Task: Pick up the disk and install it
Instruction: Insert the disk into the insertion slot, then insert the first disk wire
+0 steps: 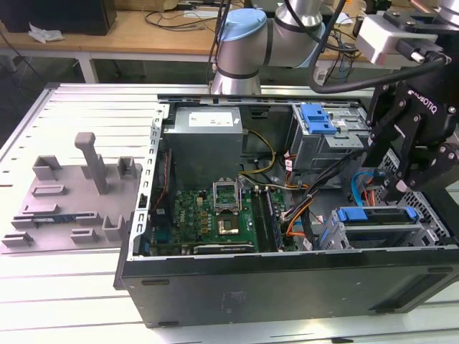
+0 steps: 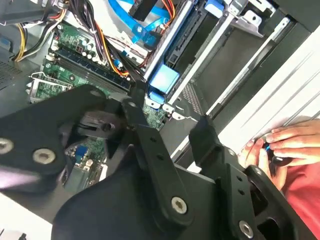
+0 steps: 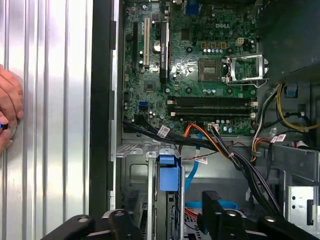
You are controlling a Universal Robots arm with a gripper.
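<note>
The disk stands on edge in the drive bay at the near corner of the open computer case, on the exterior view's right. Its blue plastic frame runs along its upper edge. My gripper hangs just above and behind it, open, with nothing between its black fingers. In both wrist views the gripper is spread wide over the bay. A small blue latch tab lies below the gap.
The green motherboard, orange and black cables and a grey power supply box fill the case. A second drive cage with a blue latch sits behind. A grey fixture lies on the exterior view's left. A person's hand rests beside the case.
</note>
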